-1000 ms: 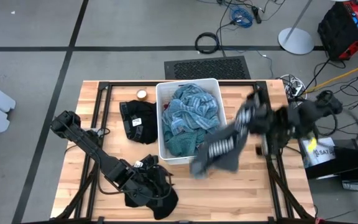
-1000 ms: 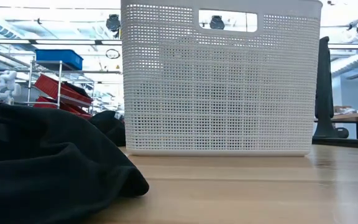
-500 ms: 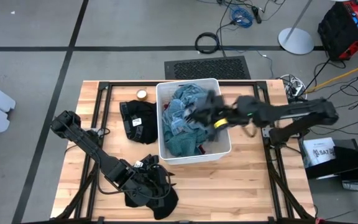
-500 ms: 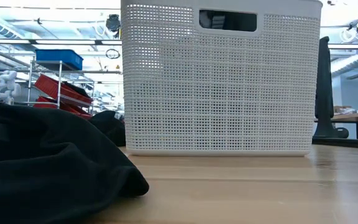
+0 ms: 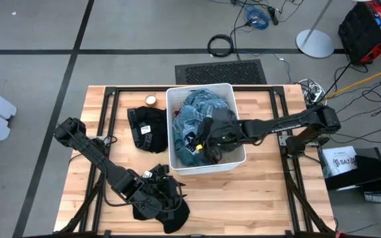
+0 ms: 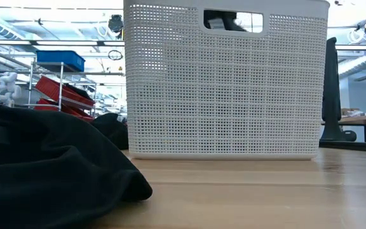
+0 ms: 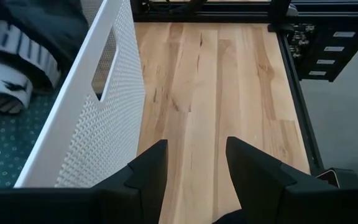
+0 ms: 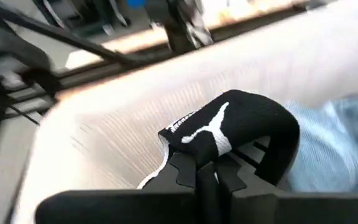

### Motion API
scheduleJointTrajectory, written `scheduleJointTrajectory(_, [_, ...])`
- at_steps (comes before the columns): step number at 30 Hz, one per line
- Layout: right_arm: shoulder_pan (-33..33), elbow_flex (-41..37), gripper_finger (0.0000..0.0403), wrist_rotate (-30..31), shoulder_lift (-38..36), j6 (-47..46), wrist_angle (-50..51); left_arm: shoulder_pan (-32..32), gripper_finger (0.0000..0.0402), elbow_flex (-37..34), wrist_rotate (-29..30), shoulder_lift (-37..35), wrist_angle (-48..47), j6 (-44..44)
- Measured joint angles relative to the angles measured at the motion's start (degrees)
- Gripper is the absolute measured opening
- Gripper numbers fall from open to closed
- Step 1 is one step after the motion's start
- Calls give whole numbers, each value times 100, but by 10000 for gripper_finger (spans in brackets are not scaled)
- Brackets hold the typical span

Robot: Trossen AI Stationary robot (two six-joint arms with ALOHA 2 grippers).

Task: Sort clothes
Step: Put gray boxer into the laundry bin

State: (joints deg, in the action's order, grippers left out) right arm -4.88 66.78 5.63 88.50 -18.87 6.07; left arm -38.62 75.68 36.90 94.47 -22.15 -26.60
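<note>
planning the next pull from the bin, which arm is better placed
Right: right pincer is in the white bin, shut on a black garment; left pincer is open, outside it.

Clothes point(image 5: 200, 119) in bin point(image 5: 174, 125), mid-table point(image 5: 270, 192)

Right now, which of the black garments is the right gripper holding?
The black garment with the white logo, pinched in the right gripper over the white plastic bin; the other black garments lie on the table.

I see bare surface point(image 5: 270, 192) in front of & right of the bin point(image 5: 174, 125), room for a claw to pass. Bin's packed w/ clothes point(image 5: 194, 119) plus my right arm point(image 5: 276, 123). Black garment point(image 5: 147, 127) crowds bin's left wall.
</note>
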Motion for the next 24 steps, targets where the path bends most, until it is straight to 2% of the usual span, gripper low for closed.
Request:
scheduleJointTrajectory(6, [5,2,0,-134,286,-42,103,-3,173,0,-6,0,-57,10])
scheduleJointTrajectory(16, [218,-2,4,3,521,-199,1188,-3,173,0,-17,-2,-140,21])
scheduleJointTrajectory(20, [224,2,18,-4,549,-182,1342,-3,173,0,-19,-2,-140,23])
scheduleJointTrajectory(24, [218,0,49,-139,490,-11,1228,-3,173,0,-19,-2,-140,38])
